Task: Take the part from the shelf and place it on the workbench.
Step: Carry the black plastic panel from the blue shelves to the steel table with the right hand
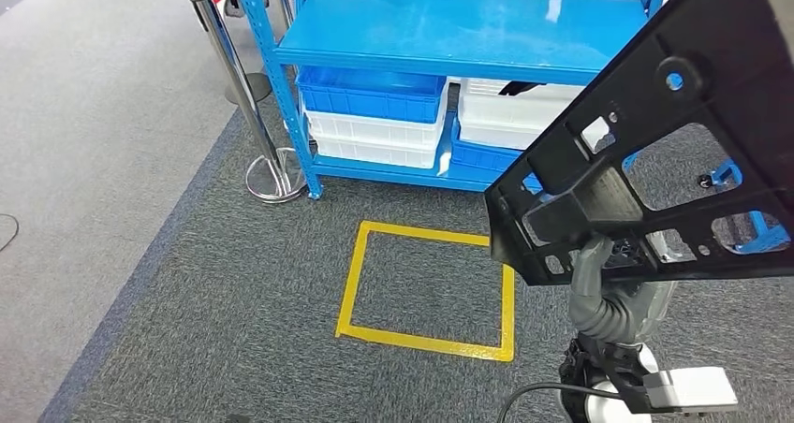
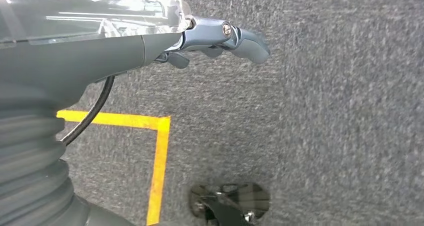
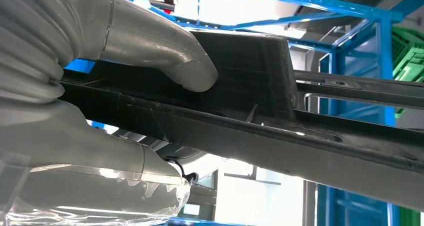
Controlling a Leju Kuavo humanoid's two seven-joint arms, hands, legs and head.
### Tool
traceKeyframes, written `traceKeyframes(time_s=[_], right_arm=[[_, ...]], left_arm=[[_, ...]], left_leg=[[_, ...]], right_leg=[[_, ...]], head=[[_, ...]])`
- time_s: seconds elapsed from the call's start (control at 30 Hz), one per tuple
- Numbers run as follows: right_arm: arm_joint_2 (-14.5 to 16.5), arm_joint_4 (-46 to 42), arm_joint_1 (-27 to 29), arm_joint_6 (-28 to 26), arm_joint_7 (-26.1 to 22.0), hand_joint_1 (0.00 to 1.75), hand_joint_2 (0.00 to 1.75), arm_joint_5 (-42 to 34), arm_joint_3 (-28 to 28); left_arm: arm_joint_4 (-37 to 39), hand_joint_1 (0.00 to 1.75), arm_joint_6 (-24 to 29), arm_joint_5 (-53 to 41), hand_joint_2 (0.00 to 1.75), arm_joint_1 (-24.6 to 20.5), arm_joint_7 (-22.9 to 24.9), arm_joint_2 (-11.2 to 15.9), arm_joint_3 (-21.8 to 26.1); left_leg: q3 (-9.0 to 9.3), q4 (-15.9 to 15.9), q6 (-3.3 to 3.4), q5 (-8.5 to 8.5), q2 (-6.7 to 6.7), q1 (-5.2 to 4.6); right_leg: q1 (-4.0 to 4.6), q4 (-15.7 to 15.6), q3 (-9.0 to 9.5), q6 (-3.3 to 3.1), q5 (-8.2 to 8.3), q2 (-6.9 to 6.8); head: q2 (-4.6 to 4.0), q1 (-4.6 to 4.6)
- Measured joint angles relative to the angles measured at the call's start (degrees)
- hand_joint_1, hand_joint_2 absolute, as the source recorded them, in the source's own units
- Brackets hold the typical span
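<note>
The part is a large flat black plastic frame with several cutouts, held up tilted at the right of the head view. My right hand grips its lower edge from beneath. In the right wrist view the grey thumb presses on one face of the part and the rest of the hand backs the other face. My left hand hangs over the grey carpet with its fingers loosely extended and nothing in them. The blue shelf stands straight ahead.
Blue and white bins sit on the shelf's lower level. A yellow tape square marks the carpet in front of it. A chrome stanchion post with a round base stands left of the shelf. Open carpet stretches to the left.
</note>
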Motion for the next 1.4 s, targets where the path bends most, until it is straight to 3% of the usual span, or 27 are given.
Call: traceKeyframes(time_s=[0.03, 0.07, 0.1, 0.17, 0.23, 0.3, 0.37, 0.43, 0.5, 0.53, 0.57, 0.6, 0.67, 0.73, 0.77, 0.83, 0.9, 0.97, 1.03, 1.07, 1.1, 1.17, 1.2, 1.27, 1.3, 1.37, 1.4], right_arm=[[0.01, 0.11, 0.02, -0.01, 0.05, 1.75, 1.75, 0.07, -0.07], [0.03, 0.22, 0.04, -0.1, 0.06, 1.75, 1.75, 0.23, -0.16], [0.08, 0.31, 0.06, -0.25, 0.05, 1.75, 1.75, 0.48, -0.25], [0.26, 0.39, 0.08, -0.68, -0.04, 1.75, 1.75, 1.14, -0.43], [0.45, 0.39, 0.12, -0.97, -0.17, 1.75, 1.75, 1.55, -0.62], [0.61, 0.4, 0.21, -1.2, -0.3, 1.75, 1.75, 1.8, -0.78], [0.73, 0.37, 0.44, -1.52, -0.6, 1.75, 1.75, 2.36, -0.91], [0.77, 0.28, 0.83, -1.74, -1.0, 1.75, 1.75, 2.75, -1.1], [0.79, 0.24, 1.35, -1.79, -1.26, 1.75, 1.75, 2.65, -1.23], [0.8, 0.24, 1.62, -1.8, -1.33, 1.75, 1.75, 2.57, -1.28], [0.81, 0.24, 1.86, -1.81, -1.38, 1.75, 1.75, 2.51, -1.31], [0.82, 0.24, 2.02, -1.83, -1.42, 1.75, 1.75, 2.49, -1.34], [0.84, 0.23, 2.1, -1.86, -1.49, 1.75, 1.75, 2.49, -1.34], [0.92, 0.2, 2.1, -1.89, -1.51, 1.75, 1.75, 2.5, -1.34], [0.99, 0.17, 2.1, -1.9, -1.5, 1.75, 1.75, 2.5, -1.35], [1.13, 0.11, 2.15, -1.96, -1.49, 1.75, 1.75, 2.49, -1.45], [1.29, 0.01, 2.17, -2.03, -1.23, 1.75, 1.75, 2.77, -1.58], [1.82, -0.1, 2.21, -2.15, -0.52, 1.75, 1.75, 3.74, -1.64], [2.52, -0.18, 2.3, -2.32, 0.38, 1.75, 1.75, 5.07, -1.65], [2.83, -0.22, 2.35, -2.36, 0.77, 1.75, 1.75, 5.64, -1.65], [3.1, -0.26, 2.39, -2.38, 1.09, 1.75, 1.75, 6.1, -1.65], [3.63, -0.44, 2.39, -2.38, 1.46, 1.75, 1.75, 6.63, -1.65], [3.85, -0.56, 2.33, -2.37, 1.55, 1.75, 1.75, 6.76, -1.65], [4.21, -0.72, 2.13, -2.25, 1.75, 1.75, 1.75, 6.85, -1.65], [4.32, -0.73, 2.05, -2.17, 1.86, 1.75, 1.75, 6.86, -1.65], [4.42, -0.78, 2.02, -1.99, 2.02, 1.75, 1.75, 6.87, -1.68], [4.44, -0.84, 1.95, -1.9, 2.05, 1.75, 1.75, 6.86, -1.72]], left_arm=[[0.0, 0.0, 0.0, -0.05, 1.75, 0.01, 0.04, 0.0, 0.04], [0.0, 0.0, 0.0, -0.1, 1.75, 0.01, 0.08, 0.0, 0.07], [0.0, 0.0, 0.0, -0.15, 1.75, 0.0, 0.1, 0.0, 0.08], [-0.02, 0.0, 0.02, -0.19, 1.75, -0.07, 0.13, 0.03, 0.13], [-0.09, 0.0, 0.08, -0.19, 1.75, -0.22, 0.1, 0.15, 0.17], [-0.13, 0.0, 0.19, -0.02, 1.75, -0.29, 0.03, 0.22, 0.27], [-0.13, 0.0, 0.33, 0.34, 1.75, -0.31, -0.07, 0.17, 0.62], [-0.15, 0.0, 0.56, 0.55, 1.75, -0.35, -0.13, 0.11, 1.1], [-0.18, 0.0, 0.84, 0.58, 1.75, -0.35, -0.11, 0.13, 1.51], [-0.19, 0.0, 0.93, 0.57, 1.75, -0.33, -0.07, 0.14, 1.7], [-0.2, 0.0, 1.02, 0.56, 1.75, -0.33, -0.02, 0.14, 1.9], [-0.2, 0.0, 1.07, 0.53, 1.75, -0.33, 0.07, 0.13, 2.07], [-0.2, 0.0, 1.14, 0.43, 1.75, -0.34, 0.24, 0.07, 2.37], [-0.22, 0.0, 1.25, 0.36, 1.75, -0.37, 0.4, 0.05, 2.55], [-0.24, 0.0, 1.31, 0.32, 1.75, -0.4, 0.45, 0.07, 2.61], [-0.26, 0.0, 1.35, 0.21, 1.75, -0.47, 0.47, 0.09, 2.67], [-0.26, 0.0, 1.3, -0.18, 1.75, -0.55, -0.03, -0.09, 2.69], [-0.26, 0.0, 1.83, -0.94, 1.75, -0.6, -0.7, -0.87, 2.63], [-0.27, 0.0, 3.22, -1.7, 1.75, -0.72, -0.8, -2.2, 2.53], [-0.28, 0.0, 3.84, -1.98, 1.75, -0.84, -0.7, -2.93, 2.48], [-0.28, 0.0, 4.25, -2.23, 1.75, -1.0, -0.62, -3.56, 2.42], [-0.3, 0.0, 4.45, -2.6, 1.75, -1.3, -0.52, -4.54, 2.26], [-0.3, 0.0, 4.4, -2.75, 1.75, -1.39, -0.51, -4.83, 2.17], [-0.31, 0.0, 4.16, -3.02, 1.75, -1.54, -0.57, -5.2, 2.01], [-0.31, 0.0, 3.96, -3.13, 1.75, -1.61, -0.61, -5.31, 1.92], [-0.33, 0.0, 3.55, -3.41, 1.75, -1.74, -0.67, -5.51, 1.63], [-0.37, 0.0, 3.38, -3.62, 1.75, -1.78, -0.72, -5.57, 1.46]], left_leg=[[-0.76, 2.89, -0.11, -1.34, 0.0, 0.05], [-0.5, 3.8, -0.09, -1.63, 0.0, 0.06], [0.95, 2.31, 0.07, -0.89, -0.01, 0.05], [6.49, -6.03, 0.92, 1.73, -0.08, -0.14], [10.32, -12.58, 1.76, 3.2, -0.1, -0.57], [10.7, -13.83, 2.27, 3.62, -0.07, -0.98], [10.64, -14.6, 2.91, 4.59, 0.18, -0.73], [10.38, -15.39, 3.54, 5.72, 0.69, -0.33], [9.59, -15.38, 3.8, 6.32, 1.31, -0.39], [9.15, -15.24, 3.77, 6.51, 1.72, -0.41], [8.77, -15.06, 3.73, 6.62, 2.16, -0.41], [8.46, -14.8, 3.64, 6.65, 2.64, -0.38], [8.04, -14.01, 3.29, 6.43, 3.62, -0.31], [7.72, -13.07, 2.62, 6.02, 4.43, -0.53], [7.64, -12.78, 2.32, 5.9, 4.84, -0.66], [7.63, -12.67, 1.82, 5.87, 5.72, -0.75], [7.2, -11.48, 1.13, 4.66, 4.52, -0.5], [5.12, -6.22, 0.5, 0.96, 1.61, -0.18], [2.12, 1.37, 0.34, -2.72, 0.29, -0.09], [1.35, 3.49, 0.41, -3.21, 0.16, -0.08], [1.57, 3.46, 0.58, -2.55, 0.07, -0.08], [4.92, -2.9, 1.26, 1.27, -1.09, -0.1], [6.9, -6.89, 1.69, 2.82, -2.57, -0.08], [9.19, -12.0, 2.29, 4.13, -4.79, -0.13], [9.42, -12.64, 2.42, 3.97, -5.01, -0.21], [9.61, -13.48, 2.69, 4.55, -3.62, -0.13], [9.72, -14.07, 2.98, 5.03, -2.83, 0.01]], right_leg=[[0.06, 0.06, -0.53, 0.0, 0.35, 0.0], [0.14, 0.13, -1.04, 0.03, 0.69, 0.01], [0.22, 0.19, -1.45, 0.07, 0.99, 0.03], [0.34, 0.26, -1.98, 0.24, 1.56, 0.08], [0.36, 0.21, -2.18, 0.71, 2.07, 0.05], [0.23, 0.0, -2.25, 1.46, 2.58, -0.06], [0.17, 0.11, -2.42, 2.22, 2.57, 0.0], [0.22, 3.07, -3.75, 2.74, -0.04, 0.15], [0.11, 9.98, -6.59, 3.16, -4.45, 0.18], [0.04, 13.15, -7.74, 3.39, -5.87, 0.16], [-0.04, 14.72, -8.08, 3.59, -6.26, 0.12], [-0.14, 14.12, -7.31, 3.73, -5.6, -0.02], [-0.27, 7.45, -3.07, 3.88, -2.79, -1.56], [-0.03, 1.58, 0.18, 3.26, -1.22, -3.43], [0.12, 0.52, 0.6, 2.79, -1.17, -3.77], [0.27, 0.49, 0.26, 1.83, -0.91, -2.62], [0.14, 0.28, -0.05, 1.02, -0.43, -1.53], [-0.06, 0.16, -0.43, 0.37, 0.06, -0.41], [-0.04, 0.24, -0.89, 0.16, 0.42, 0.92], [-0.01, 0.3, -1.07, 0.17, 0.57, 1.7], [0.03, 0.36, -1.19, 0.24, 0.69, 2.52], [0.1, 0.44, -1.25, 0.46, 0.89, 4.18], [0.17, 0.47, -1.3, 0.64, 1.01, 4.91], [0.03, 0.48, -1.65, 1.24, 1.4, 6.33], [-0.12, 0.4, -1.89, 1.66, 1.67, 7.01], [-0.28, 0.16, -2.33, 2.53, 2.14, 8.0], [-0.13, 0.64, -2.74, 2.77, 1.7, 7.19]], head=[[0.0, 0.01], [-0.01, 0.0], [-0.01, -0.01], [-0.01, 0.01], [-0.01, 0.0], [-0.01, -0.06], [-0.01, -0.05], [-0.01, 0.23], [-0.01, 0.53], [-0.01, 0.58], [-0.01, 0.6], [-0.01, 0.61], [-0.01, 0.66], [0.0, 0.74], [0.0, 0.76], [0.0, 0.72], [0.0, 0.62], [-0.01, 0.43], [-0.01, 0.34], [-0.01, 0.34], [-0.01, 0.33], [0.0, 0.33], [0.0, 0.4], [0.0, 0.49], [0.0, 0.52], [-0.01, 0.47], [-0.01, 0.6]])
